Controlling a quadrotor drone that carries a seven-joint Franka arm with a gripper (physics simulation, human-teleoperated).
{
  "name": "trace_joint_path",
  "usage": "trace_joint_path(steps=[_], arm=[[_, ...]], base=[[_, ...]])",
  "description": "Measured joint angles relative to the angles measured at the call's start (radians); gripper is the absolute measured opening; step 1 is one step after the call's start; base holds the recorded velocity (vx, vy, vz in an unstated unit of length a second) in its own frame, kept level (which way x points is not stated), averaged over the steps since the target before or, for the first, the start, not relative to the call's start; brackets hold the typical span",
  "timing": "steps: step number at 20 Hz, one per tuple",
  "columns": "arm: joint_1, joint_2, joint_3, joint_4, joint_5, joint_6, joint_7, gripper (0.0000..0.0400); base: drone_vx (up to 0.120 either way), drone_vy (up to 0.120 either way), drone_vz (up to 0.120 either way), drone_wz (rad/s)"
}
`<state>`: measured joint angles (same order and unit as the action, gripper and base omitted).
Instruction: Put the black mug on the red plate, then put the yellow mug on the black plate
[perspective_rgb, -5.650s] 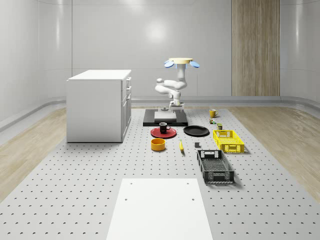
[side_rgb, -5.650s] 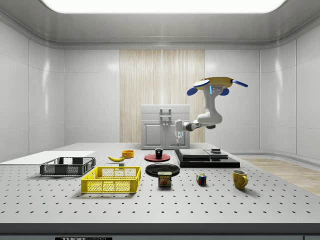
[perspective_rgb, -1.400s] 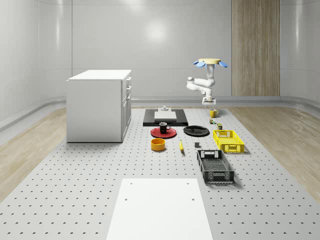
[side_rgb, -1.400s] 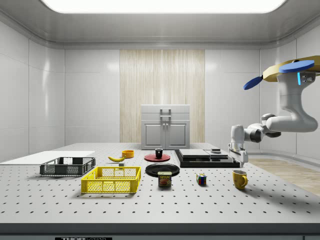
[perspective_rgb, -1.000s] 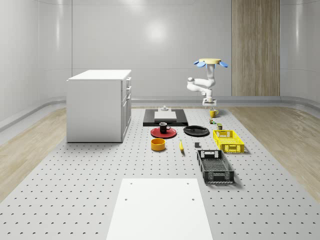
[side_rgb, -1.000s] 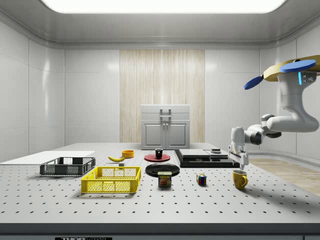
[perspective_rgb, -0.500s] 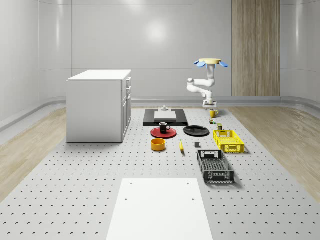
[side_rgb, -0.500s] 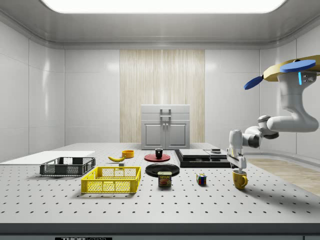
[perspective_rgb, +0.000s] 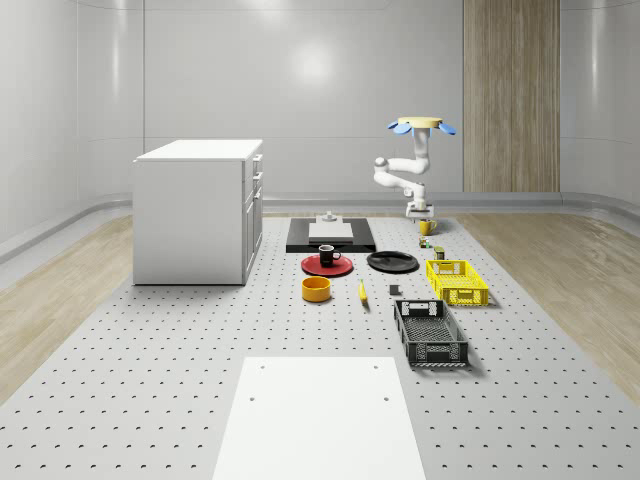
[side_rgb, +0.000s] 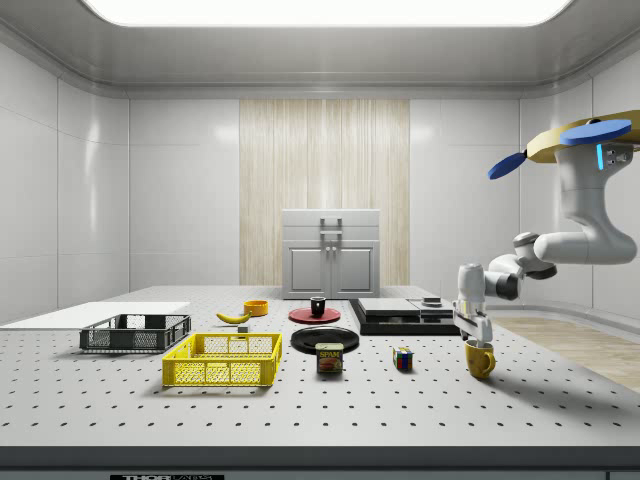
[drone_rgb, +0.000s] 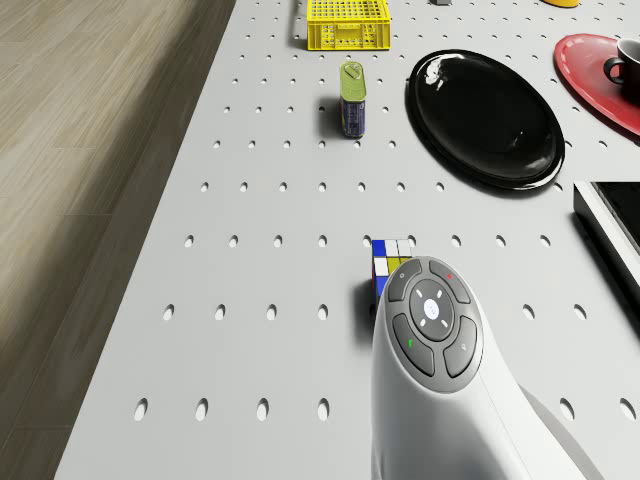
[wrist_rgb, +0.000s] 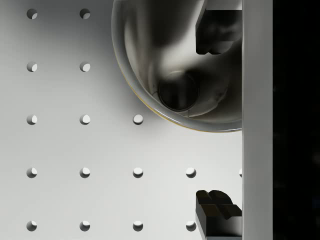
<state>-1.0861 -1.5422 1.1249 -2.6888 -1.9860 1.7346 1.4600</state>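
Note:
The yellow mug (side_rgb: 480, 359) stands on the perforated table (side_rgb: 420, 400) near the side view's right. My drone (side_rgb: 578, 138) hovers above and beyond it, with the arm bent down. My gripper (side_rgb: 476, 339) is open at the mug's rim. In the wrist view one finger (wrist_rgb: 220, 30) hangs over the inside of the yellow mug (wrist_rgb: 150, 55), the other finger (wrist_rgb: 217, 212) outside its wall. The black mug (perspective_rgb: 326, 254) sits on the red plate (perspective_rgb: 312, 266). Beside it the black plate (perspective_rgb: 392, 262) lies bare.
A Rubik's cube (drone_rgb: 392, 262) lies between the yellow mug and the black plate, and a tin can beside the black plate. A yellow crate (perspective_rgb: 457, 281), a black crate (perspective_rgb: 430, 333), an orange bowl (perspective_rgb: 317, 289), a banana (perspective_rgb: 362, 292) and a white cabinet (perspective_rgb: 198, 210) stand farther off.
The drone went from beside the red plate to beside the yellow mug. Over the last second the arm lowered the gripper down to the mug's rim.

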Motion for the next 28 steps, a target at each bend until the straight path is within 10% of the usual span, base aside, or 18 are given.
trace_joint_path(steps=[2, 6, 10, 28], arm=[[0.001, 0.001, -0.002, 0.002, -0.002, 0.001, -0.002, 0.0400], [0.002, 0.002, -0.005, 0.004, -0.004, 0.002, -0.005, 0.0226], [0.002, 0.003, -0.006, 0.005, -0.006, 0.001, -0.006, 0.0153], [0.036, -0.010, 0.120, -0.048, 0.110, -0.054, -0.009, 0.0110]], base=[[0.000, 0.000, 0.000, 0.000], [0.000, 0.000, 0.000, 0.000], [0.000, 0.000, 0.000, 0.000], [0.022, -0.020, 0.062, 0.000]])
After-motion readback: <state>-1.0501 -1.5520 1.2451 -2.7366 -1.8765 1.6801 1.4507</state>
